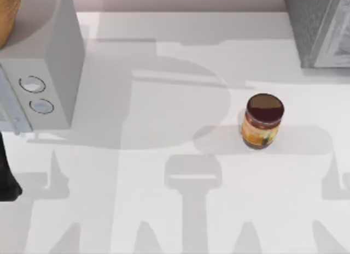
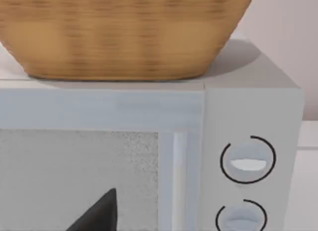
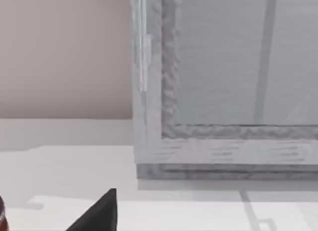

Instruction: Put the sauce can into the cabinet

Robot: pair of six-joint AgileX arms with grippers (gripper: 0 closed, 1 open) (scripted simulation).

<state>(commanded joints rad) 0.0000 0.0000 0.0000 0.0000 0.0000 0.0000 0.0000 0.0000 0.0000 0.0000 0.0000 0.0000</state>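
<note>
The sauce can (image 1: 263, 122) stands upright on the white table, right of centre, with a dark maroon lid and an orange-yellow label. Nothing touches it. The cabinet (image 1: 321, 29), a grey speckled box, stands at the back right corner, and its pale framed front (image 3: 223, 141) faces the right wrist camera. A dark tip of my right gripper (image 3: 99, 215) shows low in the right wrist view, short of the cabinet. A maroon sliver of the can (image 3: 1, 213) sits at that picture's edge. A dark tip of my left gripper (image 2: 99, 216) hangs before the white box's door.
A white box with two round dials (image 1: 41, 74) stands at the back left with a woven basket (image 2: 124, 37) on top of it. A dark part of my left arm (image 1: 6, 177) shows at the table's left edge. Arm shadows cross the table.
</note>
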